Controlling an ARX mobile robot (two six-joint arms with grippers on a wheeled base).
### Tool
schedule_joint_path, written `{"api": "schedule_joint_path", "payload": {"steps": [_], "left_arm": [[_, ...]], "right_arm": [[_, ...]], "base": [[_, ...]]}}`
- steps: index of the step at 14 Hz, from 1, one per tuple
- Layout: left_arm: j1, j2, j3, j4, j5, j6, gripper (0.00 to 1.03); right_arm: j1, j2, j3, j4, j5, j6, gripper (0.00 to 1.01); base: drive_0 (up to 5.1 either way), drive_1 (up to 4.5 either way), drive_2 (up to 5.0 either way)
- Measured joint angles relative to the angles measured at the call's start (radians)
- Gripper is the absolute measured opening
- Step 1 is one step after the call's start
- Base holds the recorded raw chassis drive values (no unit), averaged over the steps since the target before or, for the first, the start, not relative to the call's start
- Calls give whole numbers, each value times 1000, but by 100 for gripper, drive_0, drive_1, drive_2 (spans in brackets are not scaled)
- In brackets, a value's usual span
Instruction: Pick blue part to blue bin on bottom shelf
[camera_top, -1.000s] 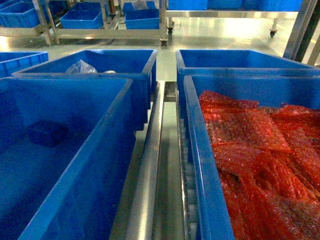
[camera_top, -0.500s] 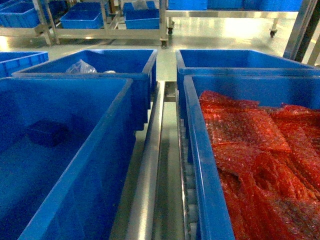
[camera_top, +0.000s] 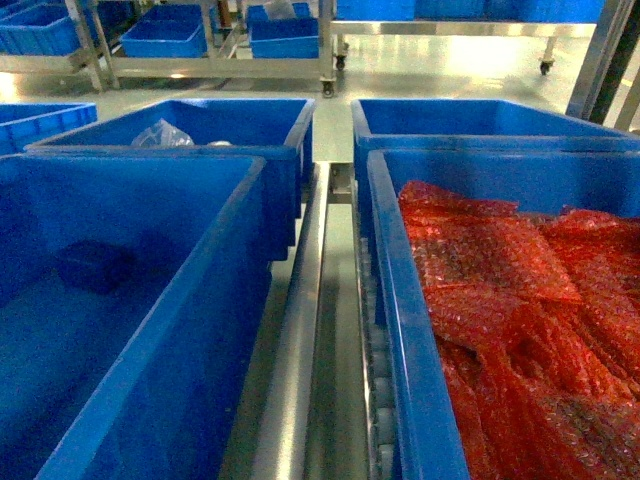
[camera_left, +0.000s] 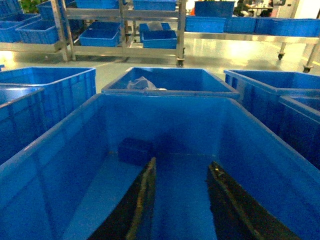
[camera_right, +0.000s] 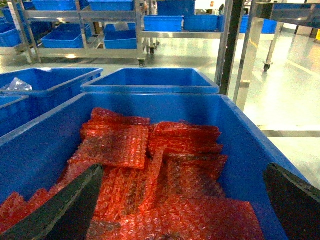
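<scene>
Blue part (camera_left: 136, 150) lies on the floor of the blue bin (camera_left: 60, 135). My left gripper (camera_left: 181, 200) hangs above it, jaws apart, empty. Right gripper (camera_right: 180, 200) spread wide over red bubble wrap (camera_right: 150, 170).

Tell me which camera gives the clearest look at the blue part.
Left wrist view: the blue part sits near centre on the blue bin floor, ahead of the open left gripper. Head view shows it dimmer, off to the left. Right wrist view doesn't show it.

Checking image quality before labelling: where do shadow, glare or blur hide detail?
Head view: small dark blue blocky part sits dim and soft in shadow. Left wrist view: open left tool is a dark blur. Right wrist view: glare on the pale floor, red bubble wrap sharp.
</scene>
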Motion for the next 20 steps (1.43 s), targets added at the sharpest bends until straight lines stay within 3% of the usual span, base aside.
{"api": "schedule_joint_path", "payload": {"steps": [5,6,20], "left_arm": [[0,0,0,0,0,0,94],[0,0,0,0,0,1,99],[0,0,0,0,0,1,98]], "right_arm": [[0,0,0,0,0,0,98],[0,0,0,0,0,0,98],[0,0,0,0,0,0,98]], "base": [[0,0,0],[0,0,0],[0,0,0]]}}
